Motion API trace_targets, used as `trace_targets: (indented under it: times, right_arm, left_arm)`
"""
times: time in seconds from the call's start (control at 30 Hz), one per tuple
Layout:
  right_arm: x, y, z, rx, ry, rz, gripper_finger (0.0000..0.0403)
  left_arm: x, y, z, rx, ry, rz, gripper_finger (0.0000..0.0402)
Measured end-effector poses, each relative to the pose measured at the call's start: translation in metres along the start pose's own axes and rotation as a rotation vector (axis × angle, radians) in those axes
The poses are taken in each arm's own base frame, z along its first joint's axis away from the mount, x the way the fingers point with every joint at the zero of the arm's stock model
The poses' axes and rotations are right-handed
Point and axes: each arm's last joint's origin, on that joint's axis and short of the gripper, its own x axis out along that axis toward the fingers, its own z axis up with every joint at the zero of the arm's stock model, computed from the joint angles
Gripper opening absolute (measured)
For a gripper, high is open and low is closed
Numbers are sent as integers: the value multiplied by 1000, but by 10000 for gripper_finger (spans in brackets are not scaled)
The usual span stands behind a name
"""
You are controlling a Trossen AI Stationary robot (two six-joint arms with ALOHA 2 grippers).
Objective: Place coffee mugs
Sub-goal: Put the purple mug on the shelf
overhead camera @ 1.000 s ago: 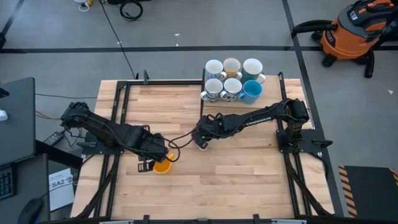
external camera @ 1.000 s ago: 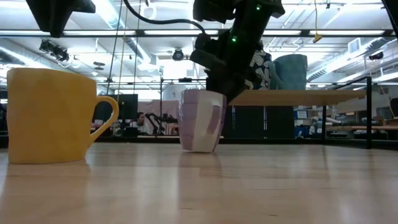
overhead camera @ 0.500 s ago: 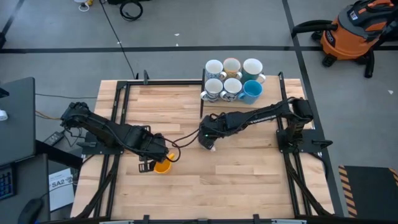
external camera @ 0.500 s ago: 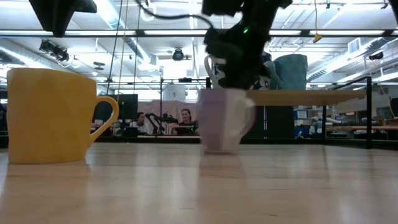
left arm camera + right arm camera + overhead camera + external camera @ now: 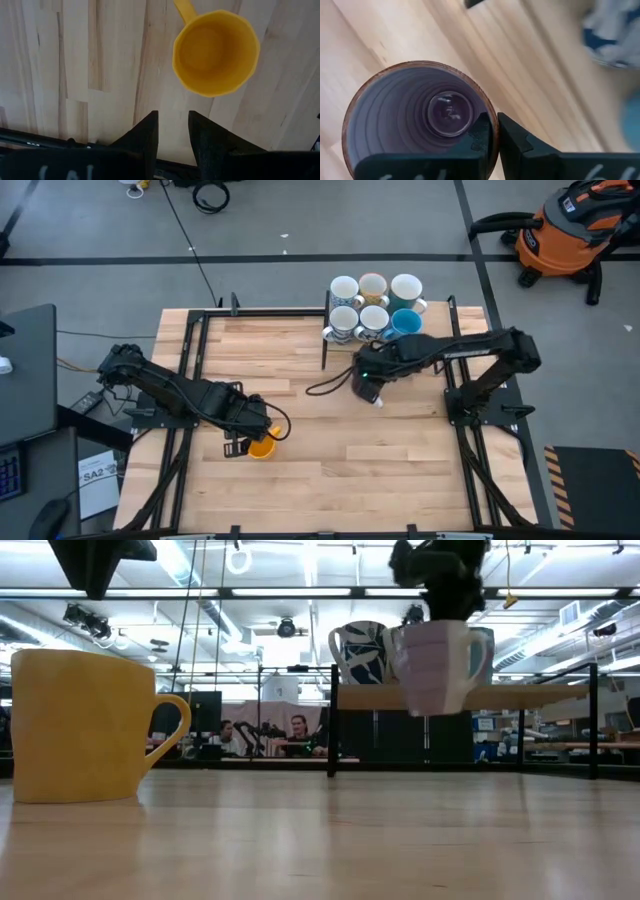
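A purple mug (image 5: 433, 666) hangs in my right gripper (image 5: 368, 387), above the table and just on the near side of the raised shelf (image 5: 500, 696). Several mugs stand on that shelf: white, patterned, tan and a bright blue one (image 5: 405, 326). A yellow-orange mug (image 5: 261, 447) stands upright on its base on the table at the near left; it also shows in the left wrist view (image 5: 216, 52). My left gripper (image 5: 173, 131) is slightly open and empty well above it, touching nothing. My right gripper holds the purple mug by its rim (image 5: 493, 119), pinching the wall with one finger (image 5: 481, 131) inside the mug and one finger (image 5: 516, 140) outside. The fingers come from above, pointing down. The mug hangs upright below them, lifted clear of the table.
The shelf on dark posts (image 5: 325, 340) stands at the far right of the wooden table (image 5: 300, 480). A black cable (image 5: 325, 385) loops in the air from my right gripper. An orange shop vacuum (image 5: 565, 225) stands on the floor beyond the table. People sit in the room behind (image 5: 300, 730).
My right gripper has gone toward the table's right and far edges and up, toward the shelf, now shut on the purple mug. The mug, which stood tilted on the table, is now lifted clear and hangs upright at shelf height.
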Motion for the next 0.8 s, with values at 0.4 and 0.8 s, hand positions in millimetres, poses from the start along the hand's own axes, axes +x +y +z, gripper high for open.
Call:
trace_targets:
  times: [0.4,0.8]
  right_arm:
    - [12,-23,-49,80,7,28,29]
    - [35,-36,-83,137,24,43,30]
  left_arm:
    - [0,0,0,0,-1,-1,114]
    - [0,-1,1,-2,-14,-8,114]
